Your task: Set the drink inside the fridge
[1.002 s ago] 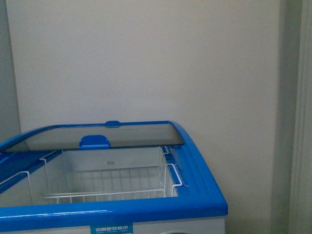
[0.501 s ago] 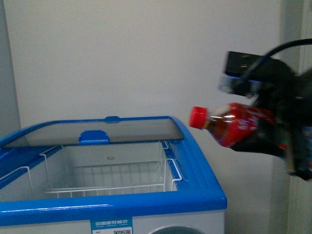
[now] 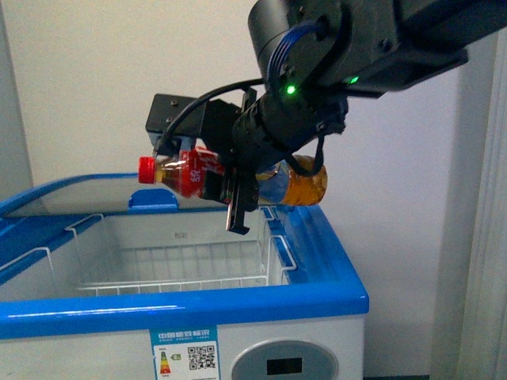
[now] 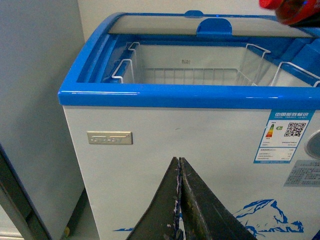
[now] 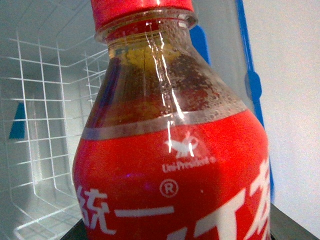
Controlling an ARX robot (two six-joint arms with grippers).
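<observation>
The drink (image 3: 190, 172), a clear bottle of amber liquid with a red cap and red label, lies horizontal above the open fridge (image 3: 333, 277), cap pointing left. My right gripper (image 3: 230, 186) is shut on the drink round its label. In the right wrist view the drink (image 5: 170, 165) fills the picture, with the fridge's white wire basket (image 5: 35, 150) behind it. The left gripper (image 4: 179, 165) is shut and empty, low in front of the fridge's white front wall (image 4: 200, 150). The bottle's red end (image 4: 295, 7) shows at that view's corner.
The fridge's curved glass lid (image 3: 71, 202) with its blue handle (image 3: 152, 200) is slid back, leaving the wire basket (image 3: 182, 273) open from above. A white wall stands behind. A grey panel (image 4: 35, 100) stands beside the fridge.
My right arm has come in from the right with the drink and carried it leftward, from beside the fridge's right rim to above its open basket.
</observation>
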